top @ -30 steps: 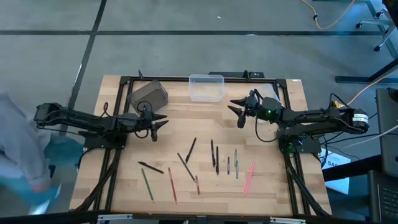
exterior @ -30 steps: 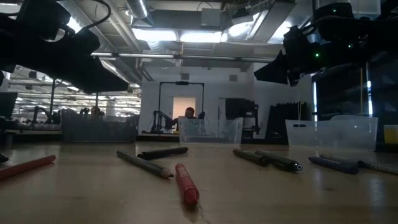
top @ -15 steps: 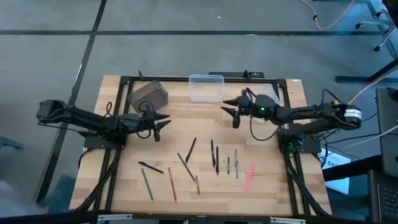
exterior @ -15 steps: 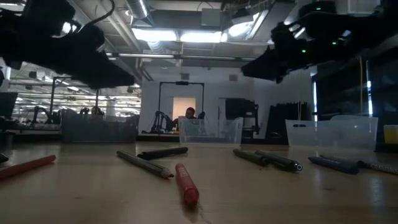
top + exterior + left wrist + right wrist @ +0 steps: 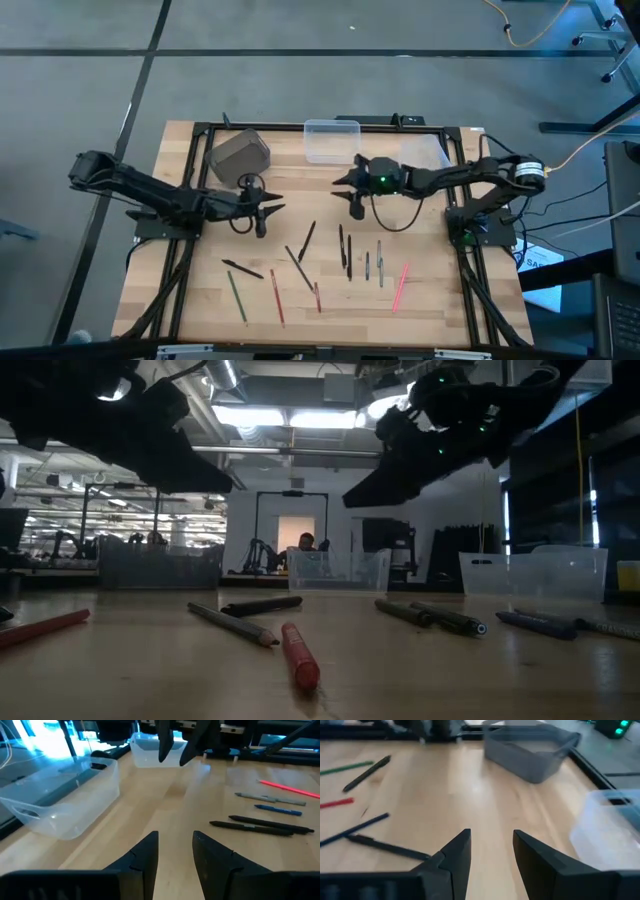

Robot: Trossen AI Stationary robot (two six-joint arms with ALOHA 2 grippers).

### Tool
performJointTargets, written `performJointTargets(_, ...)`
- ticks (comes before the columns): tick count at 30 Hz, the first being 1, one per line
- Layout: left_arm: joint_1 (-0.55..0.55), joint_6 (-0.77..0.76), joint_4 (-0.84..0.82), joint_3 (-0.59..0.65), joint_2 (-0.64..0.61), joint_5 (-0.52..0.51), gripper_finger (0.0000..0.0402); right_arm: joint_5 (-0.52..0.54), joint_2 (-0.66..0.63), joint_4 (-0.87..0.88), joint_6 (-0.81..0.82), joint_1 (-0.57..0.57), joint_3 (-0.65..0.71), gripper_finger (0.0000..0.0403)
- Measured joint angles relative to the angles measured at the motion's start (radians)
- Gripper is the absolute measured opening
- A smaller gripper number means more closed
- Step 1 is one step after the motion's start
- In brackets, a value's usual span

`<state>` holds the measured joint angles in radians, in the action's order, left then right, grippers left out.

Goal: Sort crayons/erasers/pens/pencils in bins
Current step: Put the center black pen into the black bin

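Both grippers are hovering above the counter (image 5: 440, 300) w/ fingers spread, holding nothing: left gripper (image 5: 268, 210) over the left-middle, right gripper (image 5: 347, 193) near the centre, just fwd of the clear bin (image 5: 331, 141) at the back edge. Dark grey bin (image 5: 238, 152) is sitting toward the back-left corner; whitish bin (image 5: 424, 152) back-right, partly under the right arm.

Sticks (image 5: 330, 265) are all lying flat, scattered across the front half, none in a bin yet. Thin, stiff, light — prob. smooth & apt to roll or skid when nudged, so I'd pinch mid-length, fingers across the shaft.

Axes: the middle group — black pens (image 5: 345, 250), greyish ones (image 5: 373, 263) — is running roughly back-to-front; pink stick (image 5: 400, 286) leaning slightly off that line near the front-right. Black pen (image 5: 307, 240) & dark pencil (image 5: 298, 267) are lying diagonal; green (image 5: 237, 297) & red (image 5: 277, 297) sticks near the front-left are running mostly back-to-front, slightly tilted. Which ends are tips — can't tell.
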<state>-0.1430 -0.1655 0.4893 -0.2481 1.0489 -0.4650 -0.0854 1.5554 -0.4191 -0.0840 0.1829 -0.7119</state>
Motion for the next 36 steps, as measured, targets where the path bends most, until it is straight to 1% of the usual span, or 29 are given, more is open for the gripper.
performJointTargets(5, -0.059, -0.046, -0.003, 0.0, 0.023, -0.041, 0.0112, -0.08, 0.061, -0.001, -0.027, -0.031, -0.069, 0.0154)
performJointTargets(8, -0.087, -0.076, -0.004, 0.0, 0.043, -0.05, 0.0112, -0.13, 0.107, 0.03, -0.035, -0.043, -0.128, 0.017)
performJointTargets(14, -0.142, -0.124, -0.002, 0.0, 0.087, -0.051, 0.0112, -0.145, 0.221, 0.232, -0.077, -0.093, -0.312, 0.0229)
performJointTargets(17, -0.171, -0.147, -0.003, 0.0, 0.108, -0.051, 0.0112, -0.146, 0.289, 0.322, -0.091, -0.122, -0.393, 0.0246)
performJointTargets(20, -0.198, -0.168, -0.002, 0.0, 0.127, -0.051, 0.0112, -0.146, 0.359, 0.378, -0.131, -0.151, -0.45, 0.0248)
performJointTargets(25, -0.249, -0.236, -0.003, 0.0, 0.151, -0.051, 0.0112, -0.145, 0.459, 0.394, -0.187, -0.189, -0.536, 0.0236)
performJointTargets(27, -0.273, -0.275, -0.002, 0.0, 0.158, -0.065, 0.0112, -0.146, 0.494, 0.427, -0.203, -0.198, -0.573, 0.0231)
performJointTargets(32, -0.353, -0.304, 0.0, 0.0, 0.159, -0.169, 0.0112, -0.143, 0.566, 0.576, -0.237, -0.216, -0.659, 0.0223)
performJointTargets(34, -0.381, -0.299, 0.01, 0.0, 0.159, -0.222, 0.0112, -0.131, 0.586, 0.625, -0.24, -0.226, -0.671, 0.0221)
performJointTargets(36, -0.403, -0.299, 0.012, 0.0, 0.159, -0.252, 0.0112, -0.105, 0.597, 0.636, -0.235, -0.233, -0.677, 0.0218)
